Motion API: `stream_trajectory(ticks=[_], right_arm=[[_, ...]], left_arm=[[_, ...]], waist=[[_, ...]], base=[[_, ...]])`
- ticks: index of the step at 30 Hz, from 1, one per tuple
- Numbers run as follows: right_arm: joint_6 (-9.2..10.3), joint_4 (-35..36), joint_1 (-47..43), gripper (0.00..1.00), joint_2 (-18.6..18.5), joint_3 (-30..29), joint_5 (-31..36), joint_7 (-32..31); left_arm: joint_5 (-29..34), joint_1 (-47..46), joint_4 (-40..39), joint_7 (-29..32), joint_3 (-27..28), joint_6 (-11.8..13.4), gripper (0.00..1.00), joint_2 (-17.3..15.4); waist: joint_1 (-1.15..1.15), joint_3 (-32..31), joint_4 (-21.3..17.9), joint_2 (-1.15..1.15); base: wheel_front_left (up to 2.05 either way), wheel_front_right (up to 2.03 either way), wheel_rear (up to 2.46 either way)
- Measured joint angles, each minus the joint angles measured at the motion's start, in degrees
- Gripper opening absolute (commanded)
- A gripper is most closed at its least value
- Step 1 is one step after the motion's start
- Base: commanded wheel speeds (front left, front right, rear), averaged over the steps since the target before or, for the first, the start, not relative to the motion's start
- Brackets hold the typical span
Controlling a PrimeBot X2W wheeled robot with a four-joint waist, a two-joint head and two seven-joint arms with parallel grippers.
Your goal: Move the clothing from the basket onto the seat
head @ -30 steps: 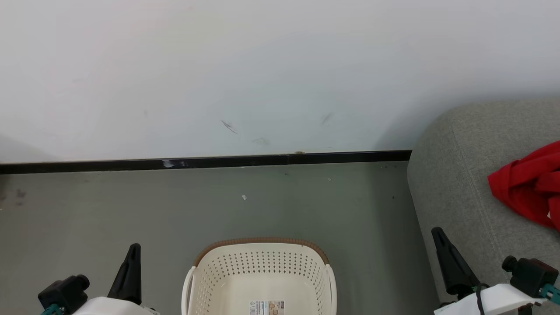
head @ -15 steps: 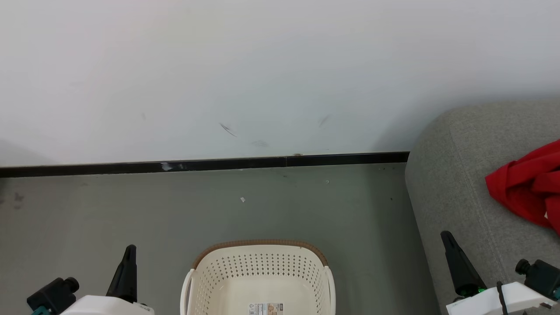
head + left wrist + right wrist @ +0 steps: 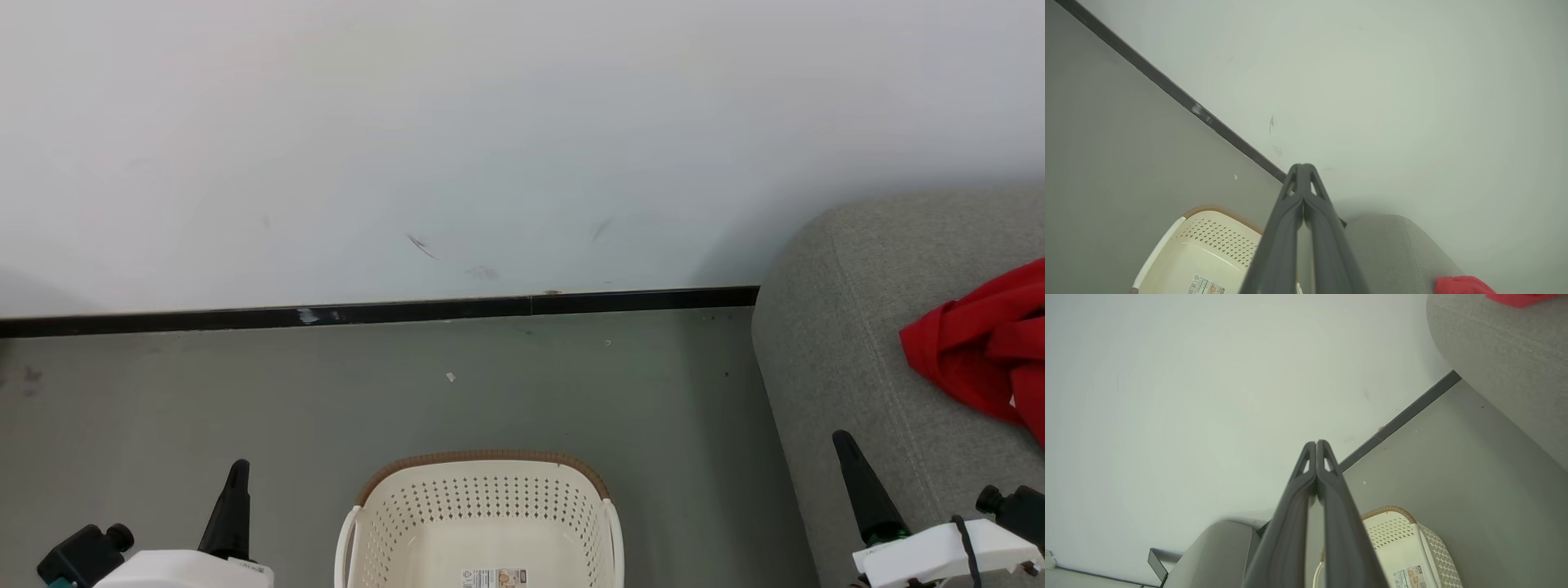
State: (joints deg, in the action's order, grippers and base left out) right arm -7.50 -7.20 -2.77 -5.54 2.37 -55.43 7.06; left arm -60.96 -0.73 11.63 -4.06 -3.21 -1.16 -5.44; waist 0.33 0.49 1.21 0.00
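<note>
My jaws are both shut tight, and nothing is in them. In the left wrist view the two dark fingers of my left gripper (image 3: 1302,169) press together at the tips. In the right wrist view my right gripper (image 3: 1316,445) does the same.

In the head view my left gripper sits at the lower left, over the grey floor (image 3: 163,408). My right gripper sits at the lower right, and its dark finger shows against the grey seat (image 3: 849,327).

The clothing (image 3: 980,351) is a red heap at the right edge of the picture, lying on the seat. It is up and to the right of my right gripper, near it but not touching. It is well apart from my left gripper.

The basket (image 3: 490,494) stands on the floor at the bottom middle, between my two grippers. A paper label (image 3: 494,577) shows on its bottom.
</note>
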Motion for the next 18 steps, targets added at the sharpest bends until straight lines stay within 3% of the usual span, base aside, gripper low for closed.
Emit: stream_trajectory(ticks=[10,18], right_arm=[[0.0,-1.7,1.1,0.0,-0.3,-0.6,-8.3,-1.6],[0.01,-3.0,2.4,0.0,-0.5,-1.2,-15.7,-2.8]], left_arm=[[-6.0,-0.3,0.3,2.0,1.5,-0.5,0.0,0.6],[-11.6,-1.2,0.5,3.8,2.8,-1.1,0.0,1.4]], waist=[[-0.22,0.0,-0.2,0.0],[-0.28,0.0,-0.5,0.0]], base=[[0.0,0.0,0.0],[0.0,0.0,0.0]])
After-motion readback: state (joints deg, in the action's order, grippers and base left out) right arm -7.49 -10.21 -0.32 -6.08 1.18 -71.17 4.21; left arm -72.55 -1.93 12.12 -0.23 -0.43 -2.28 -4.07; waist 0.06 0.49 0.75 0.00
